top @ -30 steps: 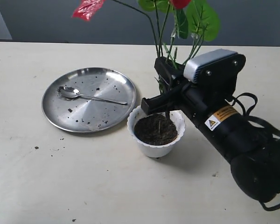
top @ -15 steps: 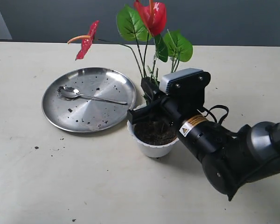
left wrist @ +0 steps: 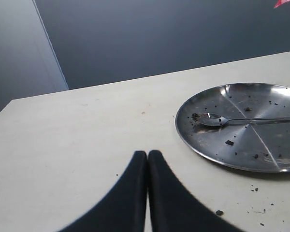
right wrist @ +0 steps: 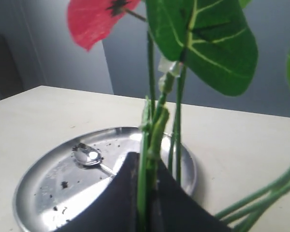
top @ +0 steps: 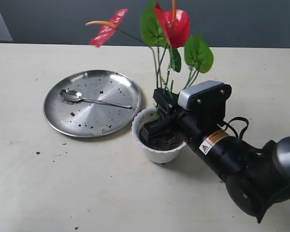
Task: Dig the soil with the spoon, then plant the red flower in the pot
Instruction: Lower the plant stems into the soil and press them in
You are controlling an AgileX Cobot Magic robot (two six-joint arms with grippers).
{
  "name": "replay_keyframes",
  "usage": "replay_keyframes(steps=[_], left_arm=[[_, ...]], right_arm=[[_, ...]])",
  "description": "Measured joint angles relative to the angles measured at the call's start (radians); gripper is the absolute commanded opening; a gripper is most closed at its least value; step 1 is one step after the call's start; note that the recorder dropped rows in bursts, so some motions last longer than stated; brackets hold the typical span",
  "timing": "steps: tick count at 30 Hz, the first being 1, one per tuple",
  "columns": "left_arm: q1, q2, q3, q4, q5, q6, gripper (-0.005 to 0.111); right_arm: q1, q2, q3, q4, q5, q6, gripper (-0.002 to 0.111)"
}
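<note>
Right now I count one small white plastic pot with a scalloped rim [top: 160, 145], one round steel plate [top: 92, 102] and one slim silver metal teaspoon [top: 79, 97] on the pale surface [top: 63, 183]. My spoon lies inside the plate, bowl toward its outer edge, among scattered dark crumbs. Dark crumbly soil [top: 166, 141] fills the pot, which stands just beside the plate. I see one artificial red anthurium flower plant [top: 171, 29] with two red blooms and several broad green leaves; its thin stems run down into the pot. My right gripper [top: 157, 126] hangs over the pot's mouth, jaws clamped on the stems low down, and its black body hides part of the soil. My left gripper [left wrist: 148, 159] hovers over bare surface near the plate, jaws pressed together with nothing between them.
</note>
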Motion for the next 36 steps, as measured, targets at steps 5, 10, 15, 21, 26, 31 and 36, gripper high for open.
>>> replay_keyframes(steps=[5, 10, 15, 21, 26, 31, 36], left_arm=[[0.000, 0.000, 0.000, 0.000, 0.000, 0.000, 0.002], [0.000, 0.000, 0.000, 0.000, 0.000, 0.000, 0.002], [0.000, 0.000, 0.000, 0.000, 0.000, 0.000, 0.002], [0.000, 0.000, 0.000, 0.000, 0.000, 0.000, 0.002], [0.000, 0.000, 0.000, 0.000, 0.000, 0.000, 0.002], [0.000, 0.000, 0.000, 0.000, 0.000, 0.000, 0.002], [0.000, 0.000, 0.000, 0.000, 0.000, 0.000, 0.002]], right_arm=[[0.000, -0.002, 0.004, -0.063, 0.003, 0.043, -0.001], [0.000, -0.006, 0.025, -0.059, 0.005, 0.051, -0.001], [0.000, -0.034, 0.061, -0.032, 0.005, 0.055, -0.001], [0.000, -0.051, 0.071, -0.026, 0.035, 0.059, -0.001], [0.000, -0.056, 0.071, -0.026, 0.045, 0.059, -0.001], [0.000, -0.060, 0.071, -0.024, 0.051, 0.059, -0.001], [0.000, -0.063, 0.071, -0.024, 0.054, 0.059, -0.001]])
